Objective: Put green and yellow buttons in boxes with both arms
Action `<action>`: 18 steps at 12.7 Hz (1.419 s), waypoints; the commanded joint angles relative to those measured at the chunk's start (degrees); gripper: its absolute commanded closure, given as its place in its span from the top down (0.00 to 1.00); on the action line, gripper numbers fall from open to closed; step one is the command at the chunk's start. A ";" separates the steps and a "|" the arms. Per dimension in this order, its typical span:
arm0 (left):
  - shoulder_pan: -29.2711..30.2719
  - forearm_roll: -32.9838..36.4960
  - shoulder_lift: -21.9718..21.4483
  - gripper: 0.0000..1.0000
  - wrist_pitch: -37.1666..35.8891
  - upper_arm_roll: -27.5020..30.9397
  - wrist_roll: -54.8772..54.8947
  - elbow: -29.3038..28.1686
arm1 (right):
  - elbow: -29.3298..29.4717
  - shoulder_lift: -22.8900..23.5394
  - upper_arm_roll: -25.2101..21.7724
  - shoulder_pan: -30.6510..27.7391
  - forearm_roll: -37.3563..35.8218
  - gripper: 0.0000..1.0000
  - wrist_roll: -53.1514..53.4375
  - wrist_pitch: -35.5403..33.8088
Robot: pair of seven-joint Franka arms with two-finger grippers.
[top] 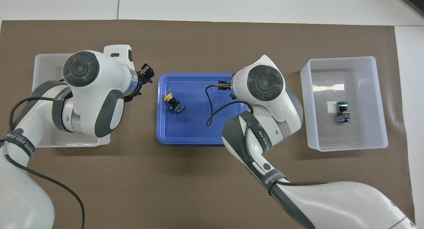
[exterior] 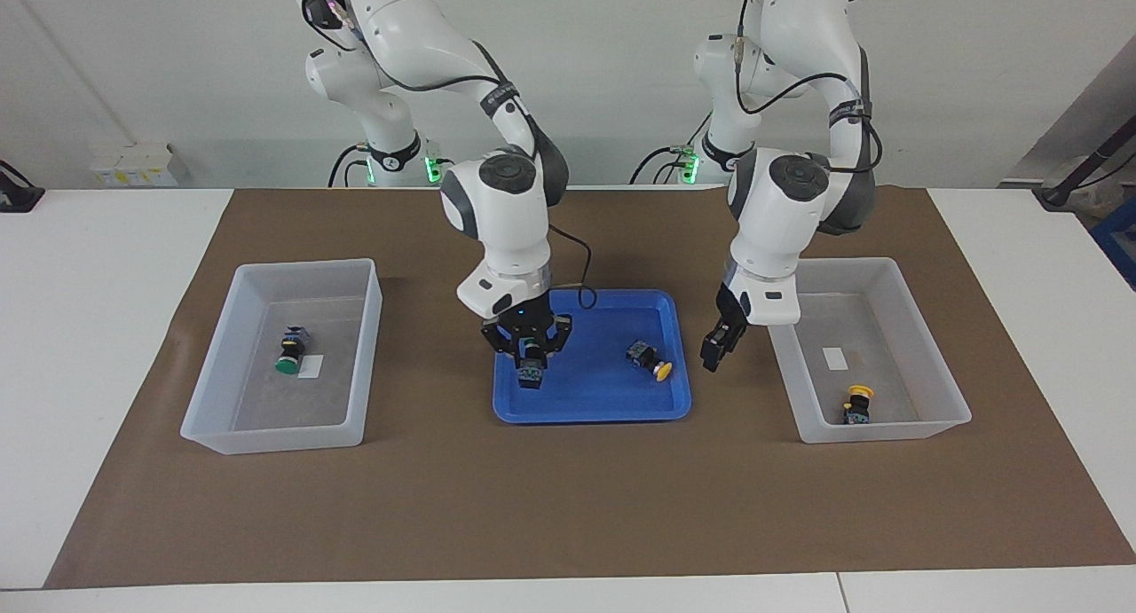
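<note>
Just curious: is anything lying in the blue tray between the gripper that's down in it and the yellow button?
No. The facing view shows bare blue tray floor between the right gripper and the yellow button.

Right hand [exterior: 530, 357] clamped (left hand [exterior: 715, 354] poised)

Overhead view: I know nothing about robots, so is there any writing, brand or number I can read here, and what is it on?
"WAN…": white letters on the black band of the right arm; the rest is too blurred to read.
Lettering on the black band of the left arm: too blurred to read.
The white stickers in the boxes: no text can be made out.
</note>
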 commanded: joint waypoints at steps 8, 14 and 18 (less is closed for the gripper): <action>-9.55 4.02 6.38 0.57 2.95 0.85 -17.73 -0.60 | -16.63 -15.27 0.71 -20.68 -0.34 0.00 -25.49 -3.46; -11.49 4.02 7.26 0.59 3.30 0.85 -20.21 -2.35 | -26.21 -14.48 0.71 -27.90 -0.25 0.00 -35.36 8.12; -12.02 4.02 7.26 0.56 3.47 0.85 -20.29 -3.15 | -29.90 -12.02 0.79 -29.23 -0.25 0.00 -36.07 13.84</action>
